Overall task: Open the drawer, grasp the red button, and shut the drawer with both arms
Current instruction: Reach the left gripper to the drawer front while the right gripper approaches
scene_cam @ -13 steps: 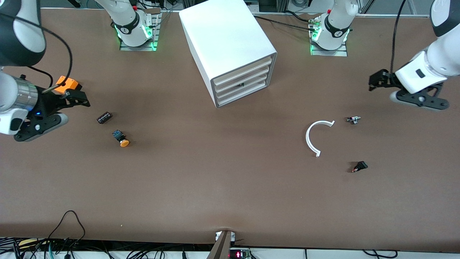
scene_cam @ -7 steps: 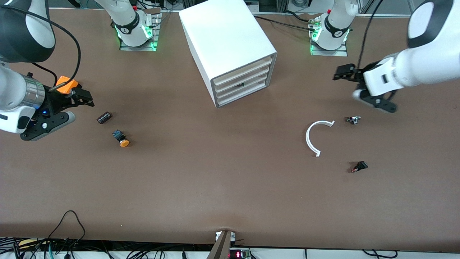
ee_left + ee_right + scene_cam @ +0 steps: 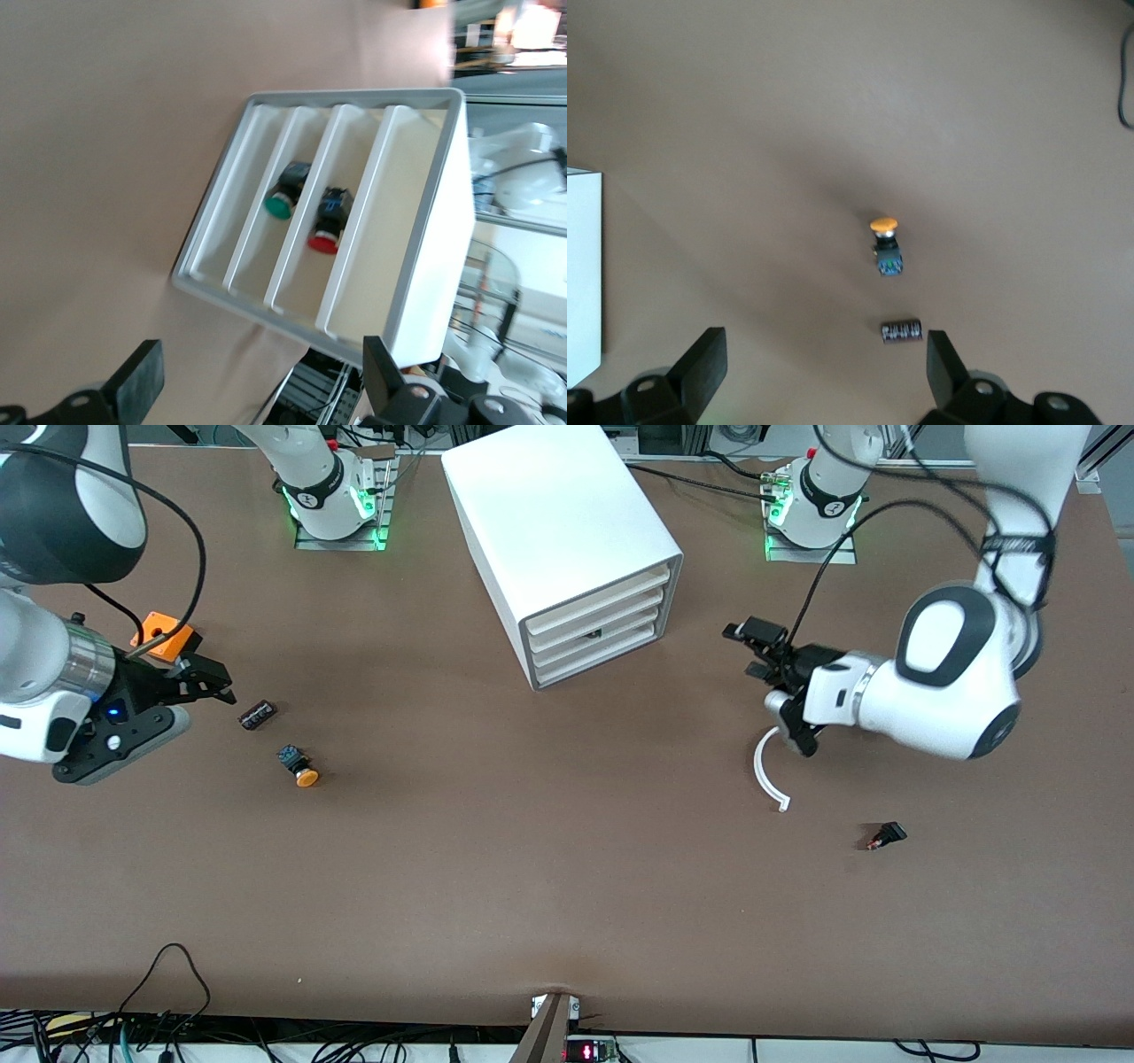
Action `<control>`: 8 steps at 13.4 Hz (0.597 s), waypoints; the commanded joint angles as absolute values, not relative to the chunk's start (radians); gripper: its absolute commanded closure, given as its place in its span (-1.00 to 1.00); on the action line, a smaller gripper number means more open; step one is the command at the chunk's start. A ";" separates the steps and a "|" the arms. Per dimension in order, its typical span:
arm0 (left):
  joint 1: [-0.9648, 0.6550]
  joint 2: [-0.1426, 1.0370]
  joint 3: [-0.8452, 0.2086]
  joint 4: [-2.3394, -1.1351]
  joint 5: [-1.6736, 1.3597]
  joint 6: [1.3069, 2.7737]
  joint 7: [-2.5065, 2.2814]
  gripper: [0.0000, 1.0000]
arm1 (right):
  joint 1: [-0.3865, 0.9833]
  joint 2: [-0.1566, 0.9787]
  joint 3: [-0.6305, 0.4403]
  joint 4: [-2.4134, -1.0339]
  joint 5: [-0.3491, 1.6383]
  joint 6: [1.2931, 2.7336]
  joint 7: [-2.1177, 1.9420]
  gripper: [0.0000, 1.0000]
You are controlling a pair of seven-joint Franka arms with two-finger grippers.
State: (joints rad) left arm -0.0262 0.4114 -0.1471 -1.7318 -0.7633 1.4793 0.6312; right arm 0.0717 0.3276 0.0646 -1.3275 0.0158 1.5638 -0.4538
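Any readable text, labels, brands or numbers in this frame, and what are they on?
No text can be read with confidence.
Dark round badge on each arm base: too small to read.
Red lit display at the table's edge nearest the front camera: characters unreadable.
White drawer cabinet: no marking visible.

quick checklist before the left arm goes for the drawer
1. Left gripper open, holding nothing: ok.
2. Left gripper faces the drawer unit front: ok.
3. Red button seen inside the unit, beside a green button: ok.
4. Any drawer pulled out yet: not ok, fronts look flush.
5. Right gripper open, waiting over the table near the small black cylinder: ok.
6. Which drawer holds the red button: cannot tell.
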 commanded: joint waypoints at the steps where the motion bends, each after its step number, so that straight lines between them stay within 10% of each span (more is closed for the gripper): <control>1: -0.025 0.422 -0.150 -1.816 -0.894 1.526 0.727 -0.95 | 0.122 0.339 0.066 -1.325 0.011 1.641 -0.463 -1.00; 8: -0.032 0.540 -0.212 -1.945 -1.076 1.563 1.017 -0.38 | 0.251 0.414 0.095 -1.325 0.098 1.738 -0.460 -1.00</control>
